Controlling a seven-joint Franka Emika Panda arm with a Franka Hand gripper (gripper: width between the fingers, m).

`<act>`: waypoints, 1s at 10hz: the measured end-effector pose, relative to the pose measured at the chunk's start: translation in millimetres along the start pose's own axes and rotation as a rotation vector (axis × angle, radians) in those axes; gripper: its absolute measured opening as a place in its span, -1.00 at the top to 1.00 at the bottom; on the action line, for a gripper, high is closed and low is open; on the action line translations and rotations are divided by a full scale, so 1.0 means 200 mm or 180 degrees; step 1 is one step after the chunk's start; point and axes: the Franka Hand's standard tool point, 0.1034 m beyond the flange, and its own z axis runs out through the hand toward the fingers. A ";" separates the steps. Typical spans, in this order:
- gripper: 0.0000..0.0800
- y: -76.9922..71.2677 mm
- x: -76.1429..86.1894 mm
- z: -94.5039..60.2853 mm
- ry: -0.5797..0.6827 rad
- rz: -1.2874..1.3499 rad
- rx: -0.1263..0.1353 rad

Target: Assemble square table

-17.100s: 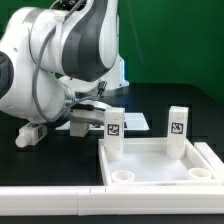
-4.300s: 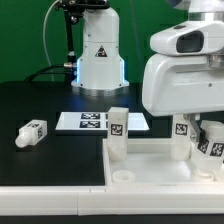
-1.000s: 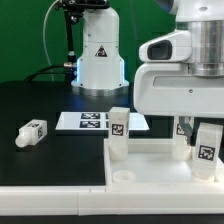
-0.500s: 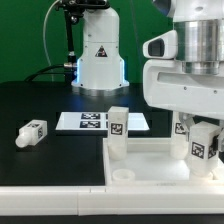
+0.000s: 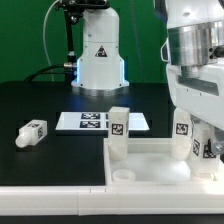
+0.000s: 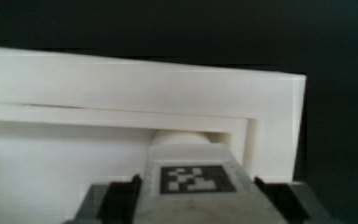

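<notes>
While my pincer [image 6: 194,205] clamps a tagged leg [image 6: 195,170], upright over a corner of the square top [image 6: 87,100]

Robotics lab, black table [image 5: 40,100], green backdrop [image 5: 20,30], tagged marker board [image 5: 92,121], white robot base [image 5: 100,55]

Inside the tray [image 5: 150,165], the floor is open between the left leg [image 5: 118,132] and the crowded right corner. There the right leg [image 5: 181,130] stands close to the gripper [image 6: 190,205], which is clamped on the held leg [image 5: 206,148]. On the exterior view's left, only a loose leg [image 5: 32,131] lies on the table [image 5: 40,105].
</notes>
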 end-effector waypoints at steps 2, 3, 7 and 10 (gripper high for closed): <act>-0.35 -0.01 -0.02 -0.02 0.0015 -0.0661 -0.0091; -0.35 -0.03 -0.01 -0.03 0.0025 -0.1402 -0.0078; -0.62 -0.03 0.00 -0.03 0.0019 -0.2492 -0.0091; -0.62 -0.04 0.05 -0.05 0.0042 -0.4298 -0.0236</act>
